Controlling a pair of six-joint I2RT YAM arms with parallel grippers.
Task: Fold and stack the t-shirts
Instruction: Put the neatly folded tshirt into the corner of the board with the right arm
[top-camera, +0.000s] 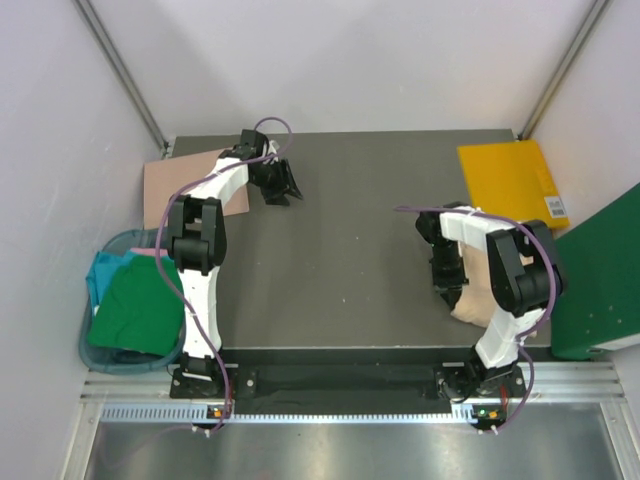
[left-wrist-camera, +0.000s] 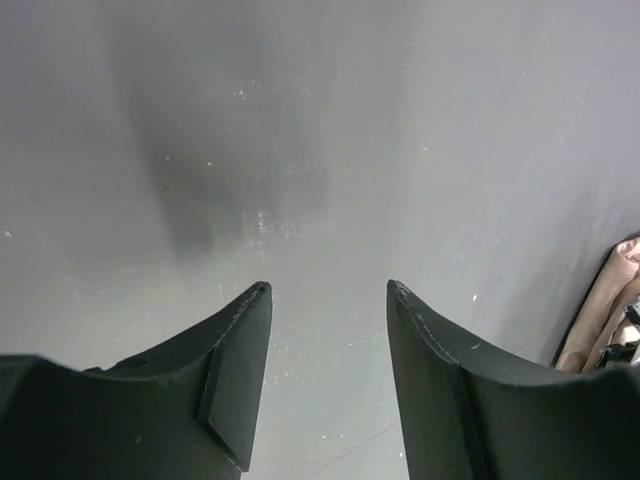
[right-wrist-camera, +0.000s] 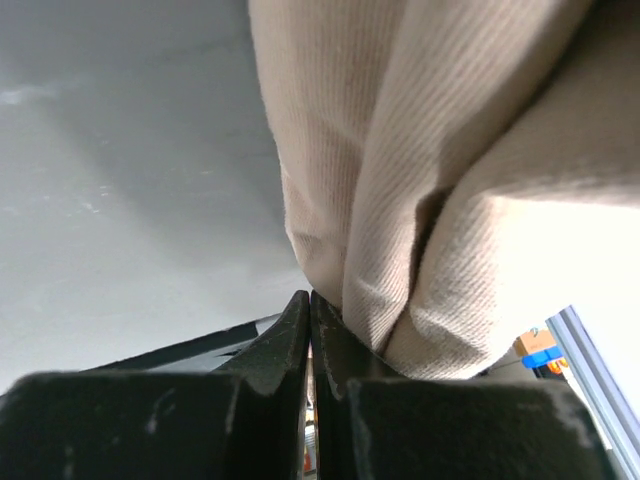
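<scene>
A light beige t-shirt (top-camera: 478, 295) lies bunched at the table's right side, partly under my right arm. My right gripper (top-camera: 444, 282) sits at its left edge. In the right wrist view that gripper (right-wrist-camera: 310, 295) is shut. The beige t-shirt (right-wrist-camera: 420, 150) bulges against the outer side of the right finger, and no cloth shows between the jaws. My left gripper (top-camera: 283, 192) hovers at the far left of the table. It (left-wrist-camera: 328, 290) is open over bare table with nothing between its fingers. The beige t-shirt (left-wrist-camera: 605, 320) shows at that view's right edge.
A folded pinkish-tan t-shirt (top-camera: 180, 185) lies at the table's far left edge. A folded orange one (top-camera: 505, 175) sits at the far right corner. A blue basket (top-camera: 100, 350) left of the table holds green (top-camera: 140, 310) and teal (top-camera: 105, 270) t-shirts. A green sheet (top-camera: 600, 280) stands off the right side.
</scene>
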